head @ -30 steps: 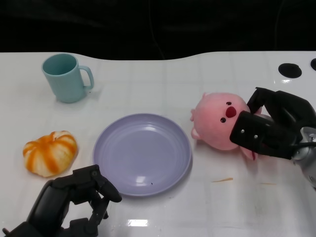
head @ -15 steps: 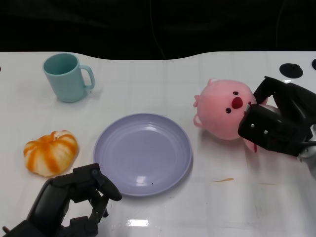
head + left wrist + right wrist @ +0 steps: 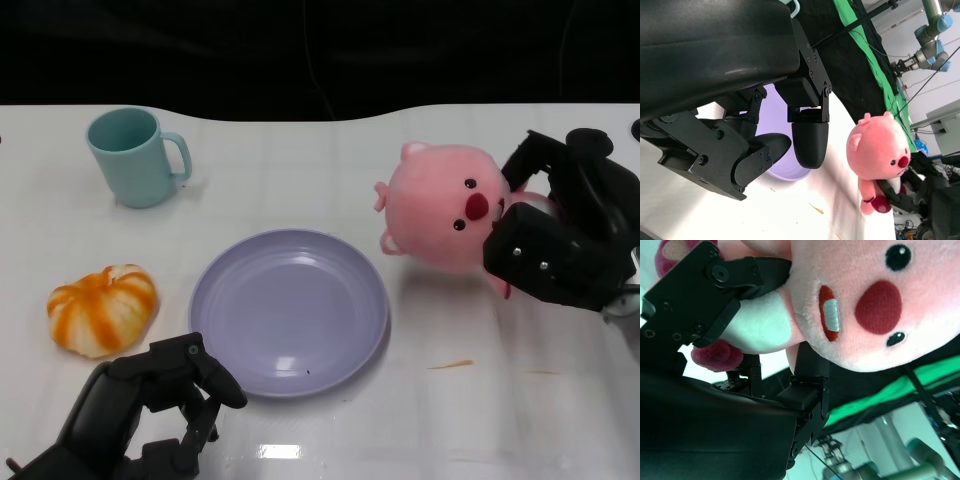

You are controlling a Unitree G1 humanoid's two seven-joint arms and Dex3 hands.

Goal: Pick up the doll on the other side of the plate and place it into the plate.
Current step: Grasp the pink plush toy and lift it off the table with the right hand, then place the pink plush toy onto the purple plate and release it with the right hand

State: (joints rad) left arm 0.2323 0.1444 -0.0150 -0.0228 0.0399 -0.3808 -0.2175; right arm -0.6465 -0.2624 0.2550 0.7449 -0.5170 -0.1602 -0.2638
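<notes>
Doll's (image 3: 860, 305) open mouth just beyond right-wrist fingers (image 3: 747, 277).

Head view: bright, even overhead lighting on the glossy white table (image 3: 300, 170), with a specular patch near its front edge and a small highlight on the round lavender plate (image 3: 288, 310). The backdrop beyond is nearly black. Soft shadows lie close under the pale blue mug (image 3: 133, 156) and the orange-and-white striped bread roll; a faint one sits beneath the pink plush doll (image 3: 444, 218). Focus is sharp. Right wrist view: the doll fills the frame, slightly soft at close range. Left wrist view: the black shell carries a dull sheen.
</notes>
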